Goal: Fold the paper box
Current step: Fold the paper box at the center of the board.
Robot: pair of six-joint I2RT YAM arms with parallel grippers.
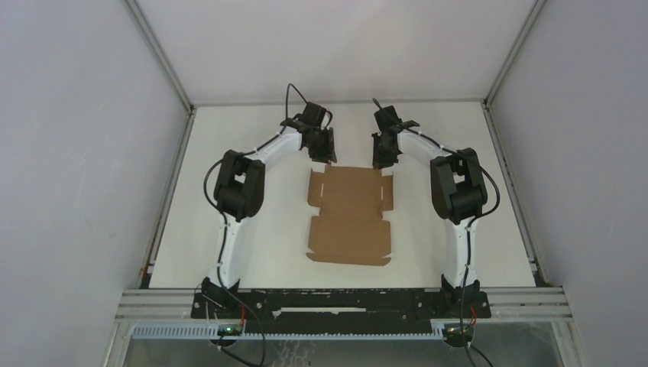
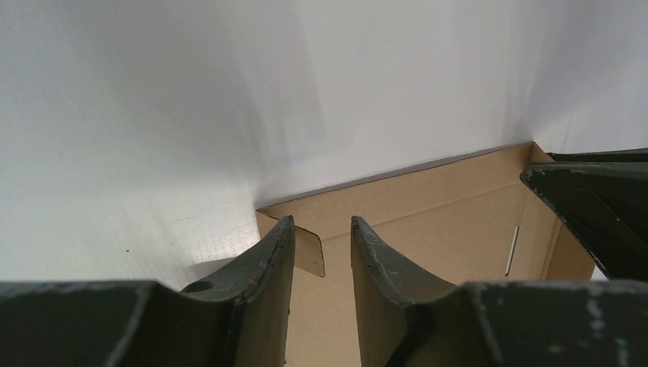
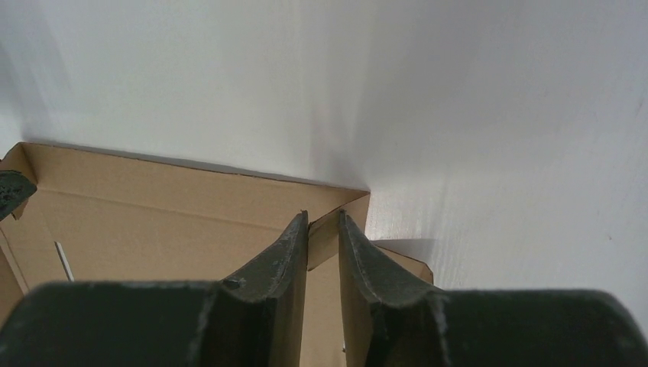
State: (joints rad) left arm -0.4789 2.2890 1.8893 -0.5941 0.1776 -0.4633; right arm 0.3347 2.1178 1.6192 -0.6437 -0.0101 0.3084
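The paper box (image 1: 349, 215) lies as a flat brown die-cut sheet on the middle of the white table, its far strip folded upward. My left gripper (image 1: 328, 155) is at the sheet's far left corner. In the left wrist view, a small corner flap (image 2: 311, 252) stands in the gap of the left gripper (image 2: 322, 222), which is open, and the flap rests by the left finger. My right gripper (image 1: 380, 159) is at the far right corner. Its jaws (image 3: 322, 215) stand narrowly apart around the slanted right corner flap (image 3: 324, 235), not pinching it.
The white table (image 1: 252, 229) is enclosed by white side walls and a back wall (image 1: 336, 46). An aluminium rail (image 1: 344, 300) with the arm bases runs along the near edge. The other arm's finger (image 2: 596, 206) shows at the right of the left wrist view.
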